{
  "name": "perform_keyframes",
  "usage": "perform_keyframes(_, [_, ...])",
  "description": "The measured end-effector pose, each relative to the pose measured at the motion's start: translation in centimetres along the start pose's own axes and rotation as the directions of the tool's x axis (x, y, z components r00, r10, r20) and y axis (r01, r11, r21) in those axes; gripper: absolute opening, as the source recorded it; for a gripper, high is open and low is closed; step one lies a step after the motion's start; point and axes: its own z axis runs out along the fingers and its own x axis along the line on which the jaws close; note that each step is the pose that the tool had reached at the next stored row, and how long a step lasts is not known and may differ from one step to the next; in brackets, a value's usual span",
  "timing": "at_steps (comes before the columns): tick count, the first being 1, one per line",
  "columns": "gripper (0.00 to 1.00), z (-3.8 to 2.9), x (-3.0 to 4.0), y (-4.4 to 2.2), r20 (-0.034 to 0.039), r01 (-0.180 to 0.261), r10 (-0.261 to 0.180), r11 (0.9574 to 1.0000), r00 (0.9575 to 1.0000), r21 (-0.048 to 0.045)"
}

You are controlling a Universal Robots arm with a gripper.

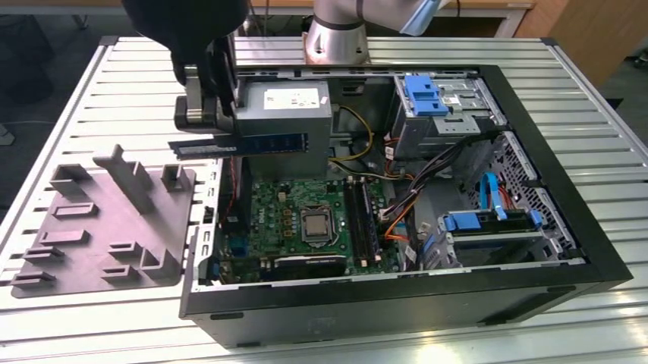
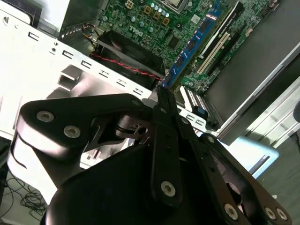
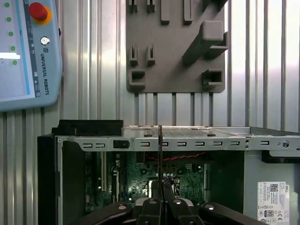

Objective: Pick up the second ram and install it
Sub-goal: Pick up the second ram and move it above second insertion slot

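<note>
My gripper (image 1: 221, 135) is shut on the second ram (image 1: 265, 143), a narrow dark stick with chips along its face. It holds the middle part of the stick, which lies level above the open computer case (image 1: 567, 250), near the side towards the exterior view's left. In the second wrist view the second ram (image 2: 190, 49) runs out from the gripper (image 2: 161, 96) over the motherboard. In the first wrist view the second ram (image 3: 160, 150) shows edge-on as a thin line above the gripper (image 3: 161, 186). The black memory sockets (image 1: 359, 216) lie lower on the green motherboard (image 1: 284, 208).
A gray fixture (image 1: 102, 227) with raised blocks lies on the slatted table beside the case; the fixture (image 3: 173, 70) also shows in the first wrist view. A power supply (image 1: 288, 102), cables and blue drive brackets (image 1: 426, 95) crowd the case. A teach pendant (image 3: 28, 51) lies on the table.
</note>
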Motion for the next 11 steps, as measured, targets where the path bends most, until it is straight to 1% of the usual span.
perform_keyframes(4, [0.12,-0.01,-0.01,-0.25,0.0003,0.0,0.0,1.0,1.0,-0.004])
perform_keyframes(6, [0.12,0.0,-0.01,-0.5,0.0003,0.0,0.0,1.0,1.0,-0.0087])
perform_keyframes(7, [0.12,0.0,-0.02,-0.77,0.0001,0.0,0.0,0.9999,1.0,-0.0141])
perform_keyframes(11, [0.12,0.0,-0.05,-1.08,0.0001,-0.001,0.001,0.9998,1.0,-0.0208])
